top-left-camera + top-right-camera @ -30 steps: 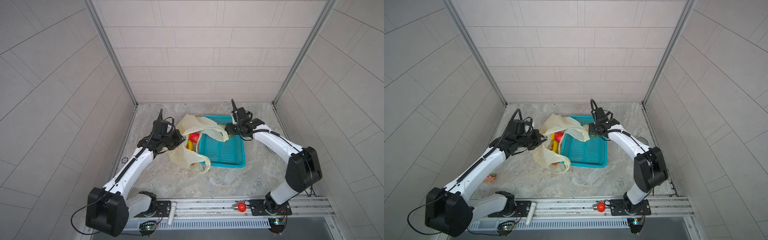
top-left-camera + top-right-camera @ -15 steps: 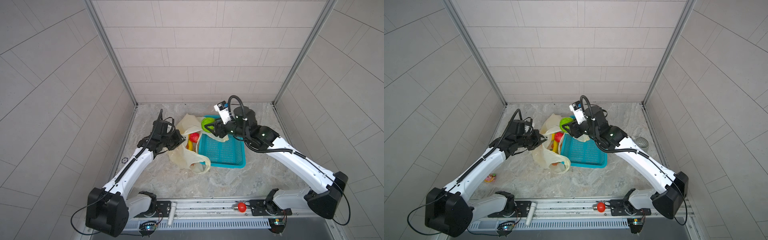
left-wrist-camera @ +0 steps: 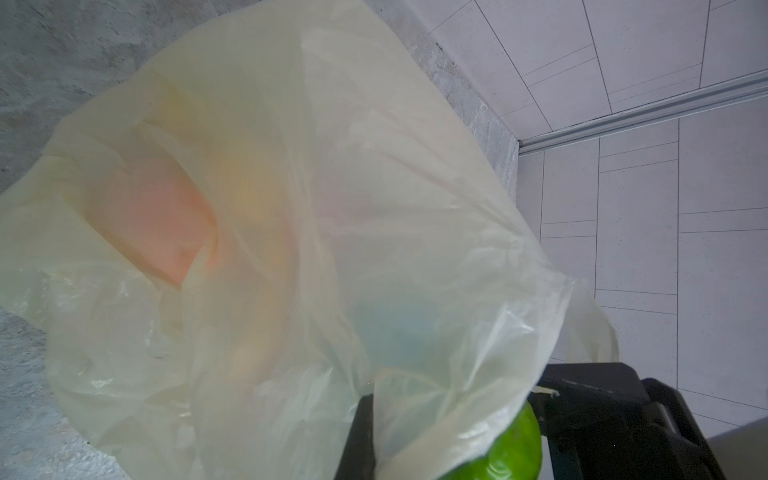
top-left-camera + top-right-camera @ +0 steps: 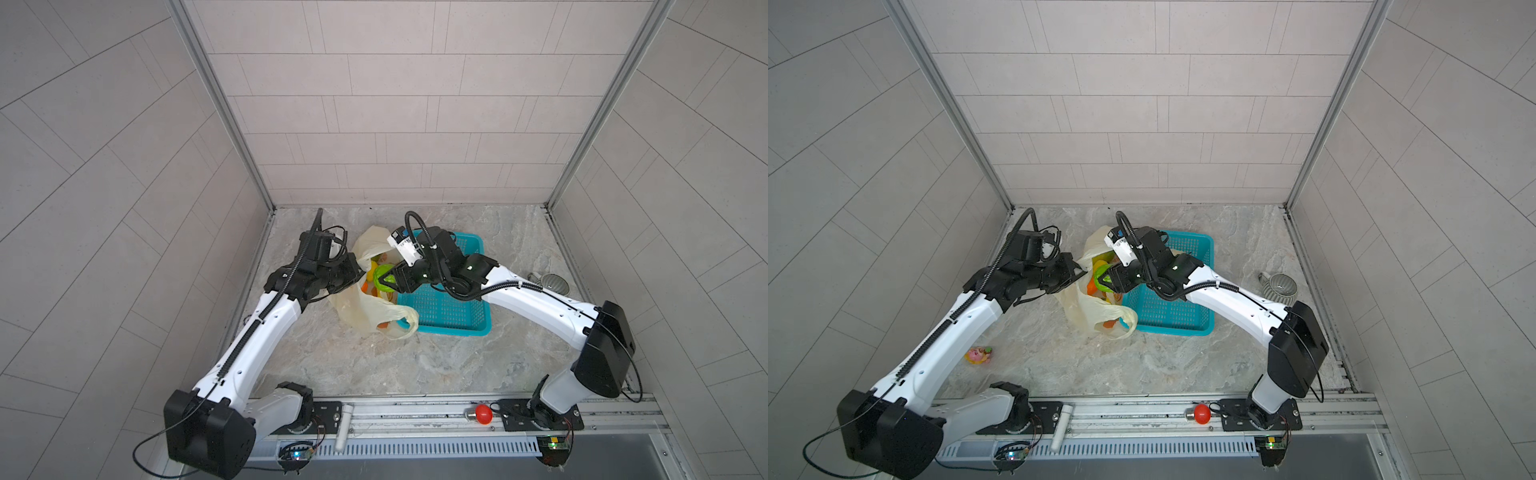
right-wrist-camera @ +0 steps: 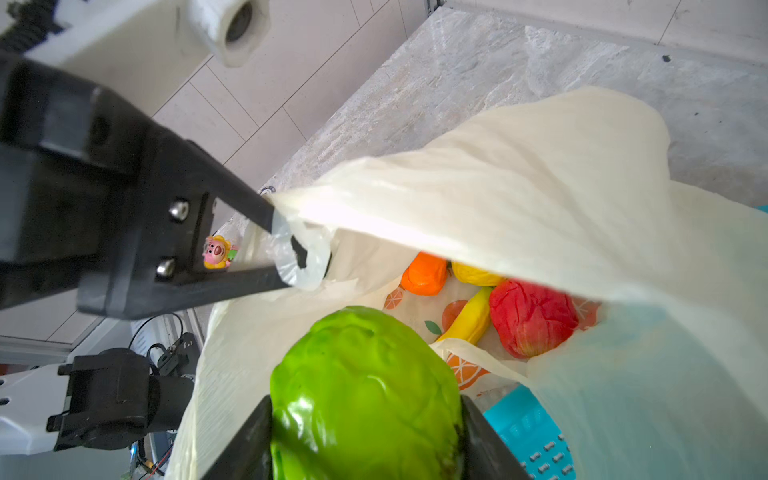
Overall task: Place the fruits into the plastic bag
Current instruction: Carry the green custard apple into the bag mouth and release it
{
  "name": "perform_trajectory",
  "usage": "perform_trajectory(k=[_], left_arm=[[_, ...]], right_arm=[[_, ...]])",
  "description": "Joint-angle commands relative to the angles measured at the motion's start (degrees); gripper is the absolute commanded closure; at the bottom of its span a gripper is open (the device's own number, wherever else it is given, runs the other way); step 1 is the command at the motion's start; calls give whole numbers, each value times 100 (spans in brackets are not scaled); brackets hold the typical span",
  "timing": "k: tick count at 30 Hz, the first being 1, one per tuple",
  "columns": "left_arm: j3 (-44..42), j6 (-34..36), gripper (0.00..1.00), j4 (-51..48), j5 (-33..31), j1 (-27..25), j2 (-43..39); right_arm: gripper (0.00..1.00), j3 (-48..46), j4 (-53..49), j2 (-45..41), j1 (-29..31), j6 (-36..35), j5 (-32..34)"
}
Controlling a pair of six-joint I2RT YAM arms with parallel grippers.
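One plastic bag point(image 4: 365, 309) slumps on the table point(image 4: 415, 365) against the teal basket point(image 4: 449, 307). The left gripper point(image 5: 291, 253) is clamped on its rim, lifting the mouth open. Over that mouth the right gripper point(image 4: 385, 281) squeezes a green fruit point(image 5: 365, 390) between its jaws. To do this well, I would carry the fruit past the raised rim and low into the opening before letting go. It should then settle beside the red fruit point(image 5: 532, 318), banana point(image 5: 467, 318) and orange fruit point(image 5: 424, 274) rather than roll off the film. No brand or writing is readable; the bag bears only orange-slice prints point(image 5: 392, 299).
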Motion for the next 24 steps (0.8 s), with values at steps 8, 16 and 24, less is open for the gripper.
perform_trajectory(k=[8, 16, 24], left_arm=[[-49, 81, 100, -62, 28, -36, -70], [-130, 74, 100, 13, 90, -31, -65], [-211, 4, 100, 101, 134, -31, -31]], right_arm=[[44, 770, -27, 950, 38, 171, 1544], [40, 1298, 112, 1793, -171, 326, 1903], [28, 1634, -11, 2078, -542, 568, 1993]])
